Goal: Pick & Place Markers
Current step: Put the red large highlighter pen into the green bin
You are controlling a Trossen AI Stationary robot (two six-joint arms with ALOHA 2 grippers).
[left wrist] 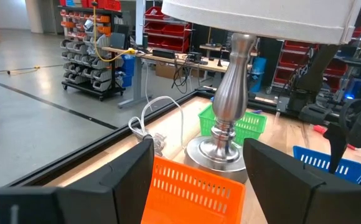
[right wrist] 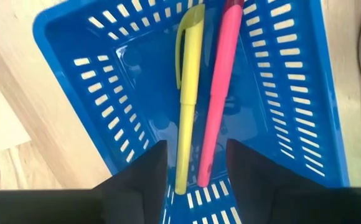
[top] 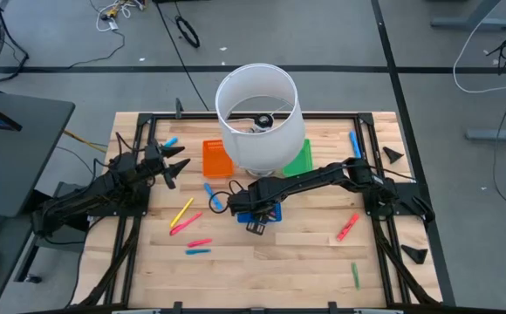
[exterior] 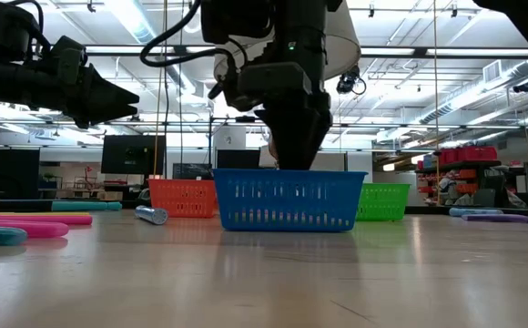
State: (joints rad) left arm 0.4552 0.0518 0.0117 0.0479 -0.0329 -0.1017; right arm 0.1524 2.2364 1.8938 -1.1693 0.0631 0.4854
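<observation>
Right end effector (right wrist: 193, 163) parted, left end effector (left wrist: 196, 171) open, raised

You have open table (top: 305, 244) in front of the blue tray (top: 246, 217); behind it the lamp (top: 257, 118) blocks you, with trays either side.

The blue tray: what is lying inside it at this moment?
In the blue tray lie a yellow marker and a pink marker, side by side. The right gripper, open above them, leaves their near ends uncovered.
</observation>
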